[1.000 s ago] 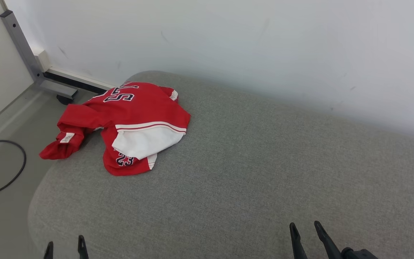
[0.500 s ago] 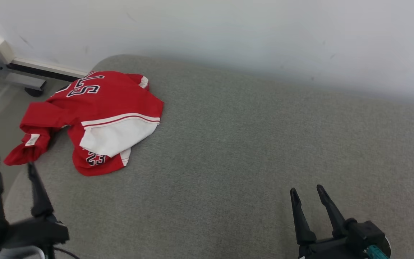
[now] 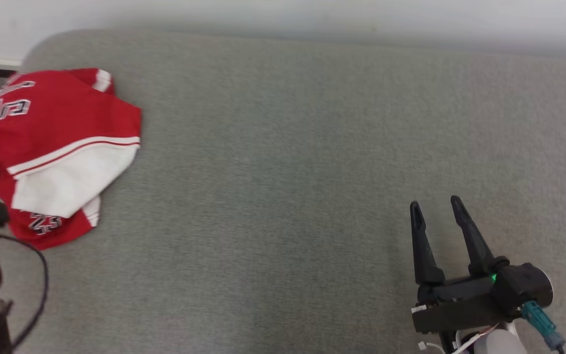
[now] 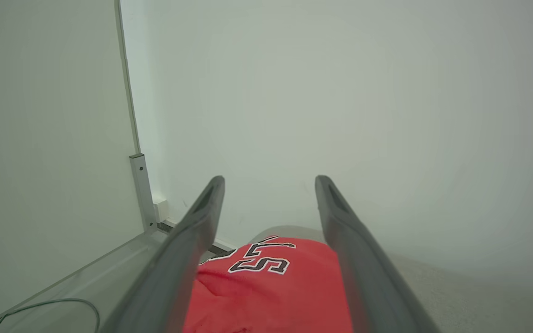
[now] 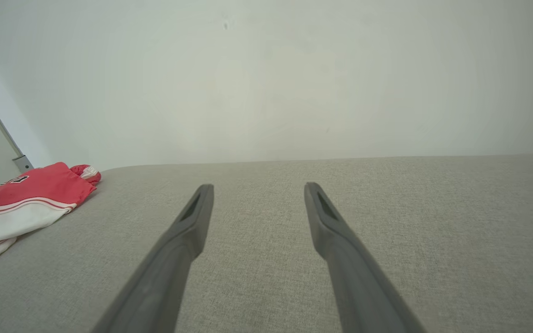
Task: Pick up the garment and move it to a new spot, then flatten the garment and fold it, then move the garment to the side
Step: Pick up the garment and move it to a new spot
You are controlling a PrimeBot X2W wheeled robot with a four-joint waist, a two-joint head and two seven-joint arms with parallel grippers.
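The garment (image 3: 57,147) is a crumpled red and white jersey with black and white lettering, lying at the left end of a grey cushioned surface (image 3: 288,162). The left wrist view has the garment (image 4: 271,286) just below and ahead of my left gripper (image 4: 270,182), whose fingers stand open above it with nothing between them. Far to the right, my right gripper (image 3: 435,206) hovers open over bare grey fabric. From the right wrist, the garment (image 5: 26,203) lies far off to the left of that gripper (image 5: 257,189).
A pale wall (image 3: 312,14) runs close behind the cushioned surface. A grey metal frame post (image 4: 139,189) stands in the left corner, with a thin cable (image 4: 53,307) on the floor beside it. A dark cable (image 3: 37,280) hangs by my left arm at the lower left.
The head camera has tilted down and swung right, so the whole picture shifted left. Both arms have come further up into the picture; the left one now overlaps the garment's left edge.
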